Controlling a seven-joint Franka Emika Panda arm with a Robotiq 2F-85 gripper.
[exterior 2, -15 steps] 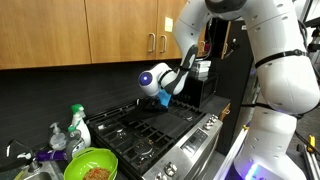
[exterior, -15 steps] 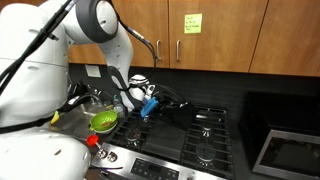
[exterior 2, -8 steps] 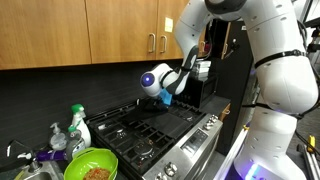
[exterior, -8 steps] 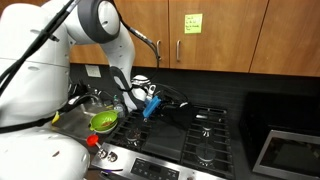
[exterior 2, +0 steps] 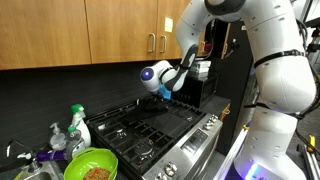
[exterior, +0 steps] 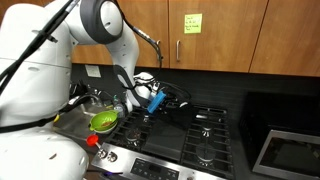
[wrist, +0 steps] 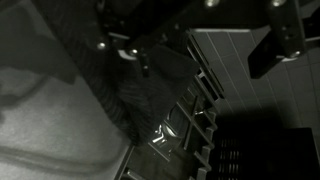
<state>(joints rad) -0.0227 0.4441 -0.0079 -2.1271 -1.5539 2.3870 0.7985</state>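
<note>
gripper (exterior: 151, 106): over stove (exterior: 205, 140), mid frame
wrist view only: fingers (wrist: 285, 40) spread, grate (wrist: 185, 130) between
exterior view only: green bowl (exterior 2: 90, 165), lower left

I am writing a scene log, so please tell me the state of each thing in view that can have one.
gripper: open, nothing held, above the stove
stove: no flame visible
green bowl: upright, food inside
cabinet doors above the stove: shut
green-topped bottle: upright

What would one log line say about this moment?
tool: open, empty | position: above black gas stove | nearby: green round bowl beside stove
</note>
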